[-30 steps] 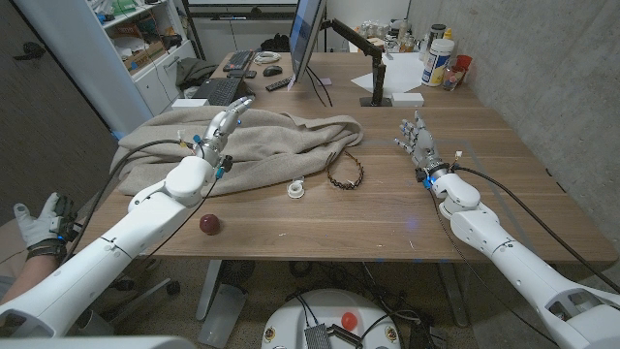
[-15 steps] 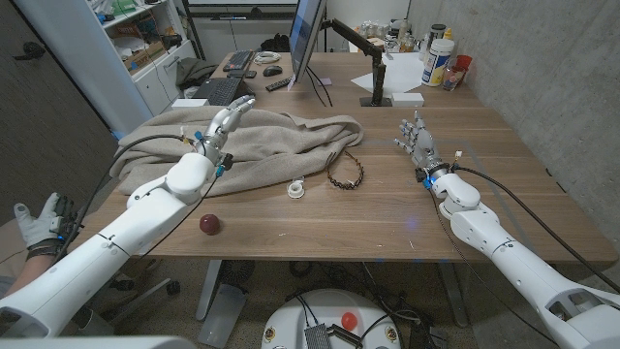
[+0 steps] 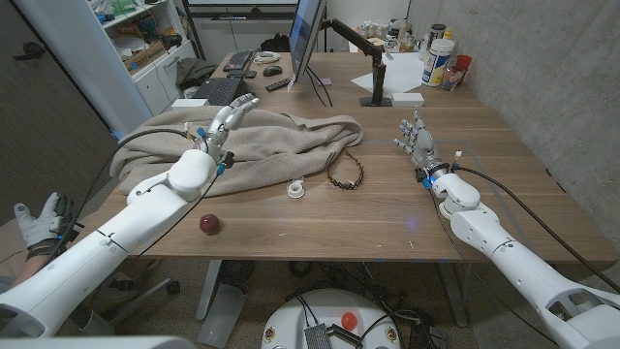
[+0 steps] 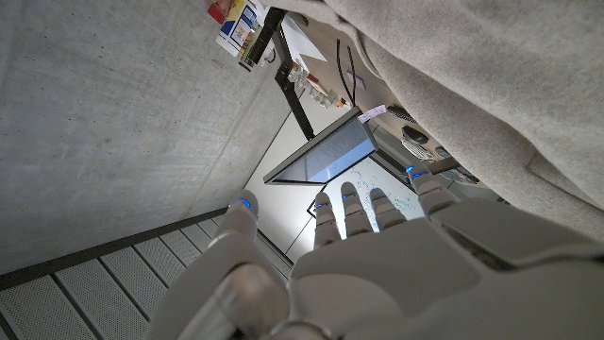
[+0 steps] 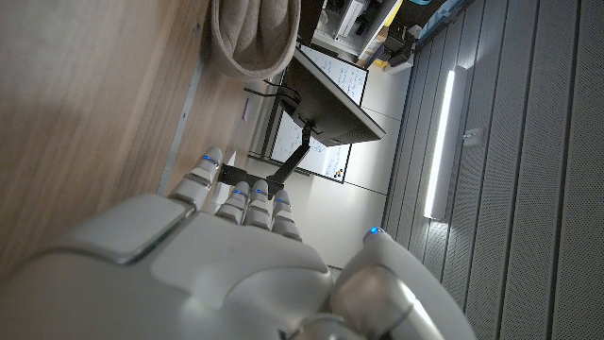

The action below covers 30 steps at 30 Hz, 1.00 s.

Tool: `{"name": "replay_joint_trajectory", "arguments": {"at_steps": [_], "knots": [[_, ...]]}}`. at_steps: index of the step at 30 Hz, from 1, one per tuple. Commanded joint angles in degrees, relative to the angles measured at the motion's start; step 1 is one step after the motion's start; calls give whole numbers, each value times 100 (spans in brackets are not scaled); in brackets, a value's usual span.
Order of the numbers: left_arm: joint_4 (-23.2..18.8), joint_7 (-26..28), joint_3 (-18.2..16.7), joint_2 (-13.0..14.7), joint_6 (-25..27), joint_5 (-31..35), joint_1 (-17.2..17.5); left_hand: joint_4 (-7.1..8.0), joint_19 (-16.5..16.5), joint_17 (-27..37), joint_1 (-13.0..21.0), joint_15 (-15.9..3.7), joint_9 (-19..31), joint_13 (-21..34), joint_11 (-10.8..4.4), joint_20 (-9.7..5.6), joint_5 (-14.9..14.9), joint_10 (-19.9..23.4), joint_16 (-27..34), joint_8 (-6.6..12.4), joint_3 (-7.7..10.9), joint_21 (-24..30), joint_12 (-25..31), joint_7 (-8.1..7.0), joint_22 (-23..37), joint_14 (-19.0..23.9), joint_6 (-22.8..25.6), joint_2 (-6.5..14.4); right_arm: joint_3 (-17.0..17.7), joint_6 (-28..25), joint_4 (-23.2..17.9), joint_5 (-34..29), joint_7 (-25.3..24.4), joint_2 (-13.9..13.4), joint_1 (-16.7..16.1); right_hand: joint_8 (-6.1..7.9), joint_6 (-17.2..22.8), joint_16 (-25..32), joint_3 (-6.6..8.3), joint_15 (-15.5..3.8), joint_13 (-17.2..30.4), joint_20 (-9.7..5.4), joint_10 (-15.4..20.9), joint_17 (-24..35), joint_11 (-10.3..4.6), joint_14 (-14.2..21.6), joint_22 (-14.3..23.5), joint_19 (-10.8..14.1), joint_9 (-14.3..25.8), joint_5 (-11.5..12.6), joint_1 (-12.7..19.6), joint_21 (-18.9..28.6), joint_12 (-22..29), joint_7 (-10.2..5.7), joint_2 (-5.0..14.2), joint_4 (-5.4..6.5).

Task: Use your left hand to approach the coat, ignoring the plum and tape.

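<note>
A: Item one, the coat point(image 3: 242, 145)?
B: Beige, soft cloth, heaped in loose folds across the left half of the wooden table point(image 3: 387, 208), from the near-left edge toward the monitor point(image 3: 305, 39). Judged light and limp; it should sag and drag rather than lift as one piece. Best hold, by my reckoning: a raised fold or the thick rolled hem near the middle, gathered between fingers and thumb.

A: Item two, the left hand point(image 3: 223, 124)?
B: Over the coat's left-centre, fingers spread and reaching forward, nothing held. The left wrist view shows the hand point(image 4: 377, 222) with fingers apart, the cloth close beside them; contact cannot be told.

A: Item three, the right hand point(image 3: 417, 142)?
B: Held above the table's right side, well apart from the coat, fingers extended and spread, holding nothing.

A: Items to ignore?
B: Plum point(image 3: 209, 224), dark red, on bare wood near the front edge, beside the left forearm. Tape point(image 3: 295, 189), a small white roll, just off the coat's front hem. Also a beaded bracelet point(image 3: 345, 173) beside the tape
</note>
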Motion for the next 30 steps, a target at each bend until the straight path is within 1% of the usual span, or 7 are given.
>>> {"name": "replay_joint_trajectory", "arguments": {"at_steps": [1, 13, 14, 17, 25, 26, 30], "knots": [[-208, 21, 41, 89, 495, 322, -42, -31, -45, 17, 34, 15, 16, 12, -40, 0, 47, 38, 18, -20, 14, -10, 1, -19, 6, -68, 57, 28, 5, 9, 11, 11, 1, 10, 3, 21, 20, 22, -33, 7, -2, -9, -8, 15, -17, -43, 6, -3, 14, 22, 4, 38, 22, -8, 27, 21], [-328, -54, 110, 188, 783, 449, -97, -44, -65, 17, 45, 11, 16, 12, -34, 20, 47, 37, 21, -17, 16, -15, -2, -18, 6, -72, 79, 31, 2, 4, 5, 0, -1, 0, 3, 24, 26, 25, -40, 6, -2, -12, -14, 8, -29, -47, 6, -10, 14, 23, 8, 39, 22, -8, 32, 19], [-438, -31, 229, 274, 1091, 647, -183, -45, -68, 17, 46, 9, 16, 12, -38, 21, 47, 36, 21, -17, 16, -16, -3, -19, 6, -73, 82, 31, -1, 10, 14, -2, 6, 1, 8, 23, 24, 26, -41, 2, -2, -14, -16, 8, -33, -47, 6, -9, 14, 23, 8, 40, 22, -9, 32, 19], [-542, -78, 345, 354, 1365, 804, -277, -48, -71, 17, 48, 10, 16, 12, -34, 24, 47, 41, 23, -20, 16, -16, -1, -25, 6, -73, 79, 32, 1, -11, 4, 8, 4, -2, 6, 23, 23, 26, -42, 7, -2, -15, -16, 6, -34, -49, 6, -11, 14, 24, 9, 40, 22, -6, 34, 19], [-632, -143, 470, 401, 1659, 976, -377, -53, -87, 16, 52, 14, 17, 12, -36, 35, 47, 40, 22, -23, 17, -20, -3, -28, 6, -80, 80, 33, -3, -18, 3, 6, 6, -3, 10, 24, 26, 28, -46, 6, -3, -16, -18, 2, -21, -52, 6, -12, 14, 24, 12, 42, 23, -6, 39, 18], [-708, -178, 623, 464, 1922, 1166, -484, -55, -88, 16, 54, 18, 17, 12, -42, 35, 47, 43, 21, -23, 17, -20, -2, -27, 6, -86, 80, 34, -4, -5, 15, 3, 14, 0, 13, 24, 25, 28, -47, 3, -3, -18, -16, 1, -18, -52, 6, -13, 14, 24, 12, 42, 24, -9, 39, 17], [-795, -217, 770, 511, 2194, 1374, -588, -57, -88, 16, 57, 15, 17, 12, -47, 37, 47, 50, 20, -22, 19, -19, 0, -30, 6, -92, 87, 36, -7, -5, 22, 0, 16, 3, 17, 24, 26, 30, -49, 5, -3, -19, -19, -1, -29, -52, 6, -14, 14, 25, 14, 43, 24, -6, 41, 17]]}}
